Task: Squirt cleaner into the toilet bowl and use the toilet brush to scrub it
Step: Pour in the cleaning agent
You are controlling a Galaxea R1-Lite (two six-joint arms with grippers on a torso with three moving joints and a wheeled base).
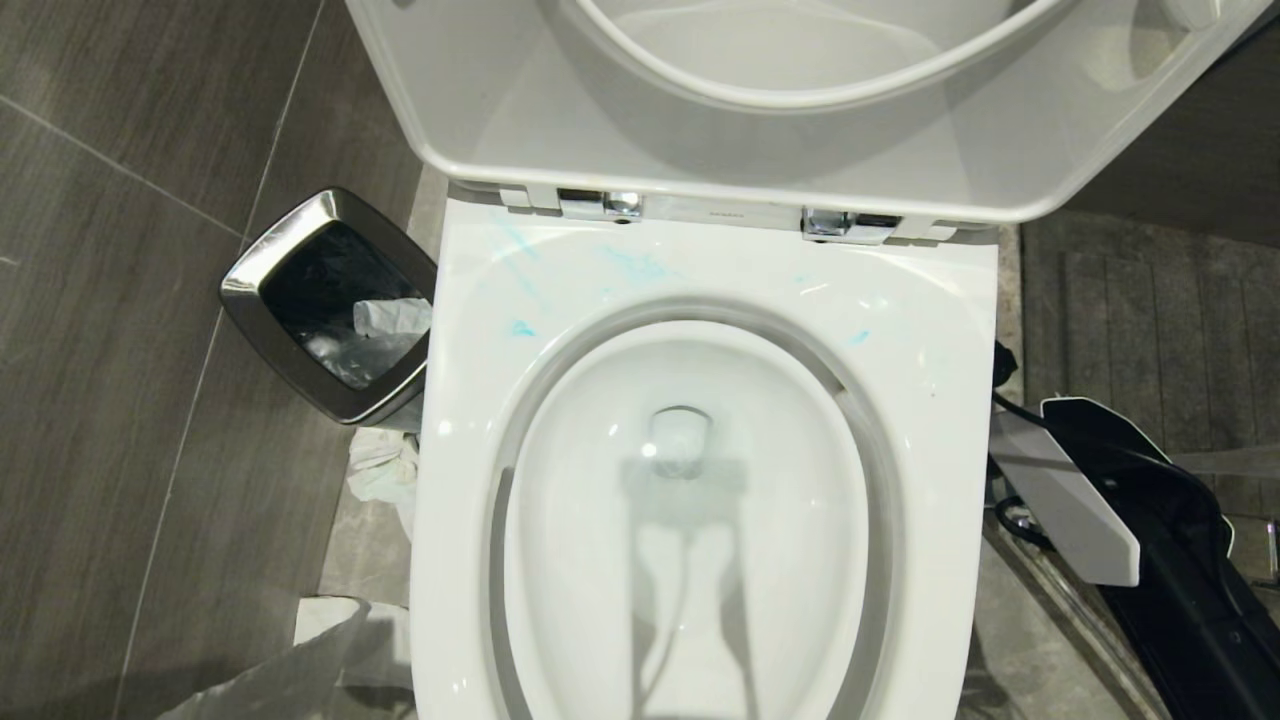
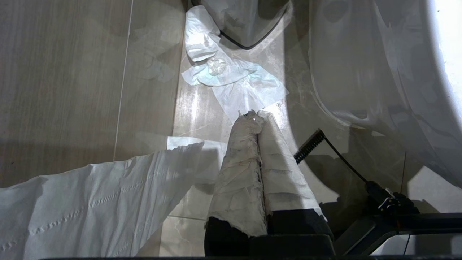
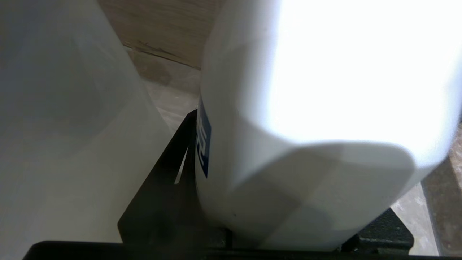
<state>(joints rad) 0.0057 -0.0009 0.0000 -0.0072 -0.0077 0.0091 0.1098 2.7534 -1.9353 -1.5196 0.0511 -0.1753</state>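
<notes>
Turquoise-blue cleaner (image 1: 636, 264) smears the glossy white toilet bowl (image 1: 960, 330); left gripper (image 2: 257, 116) clenched over floor, right gripper's state unclear beside a white bottle (image 3: 306, 144).

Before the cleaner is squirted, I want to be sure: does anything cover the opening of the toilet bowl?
Nothing visible does. The seat and lid stand raised at the back, and the toilet bowl lies open from above, with no object lying across its rim or in its basin.
</notes>
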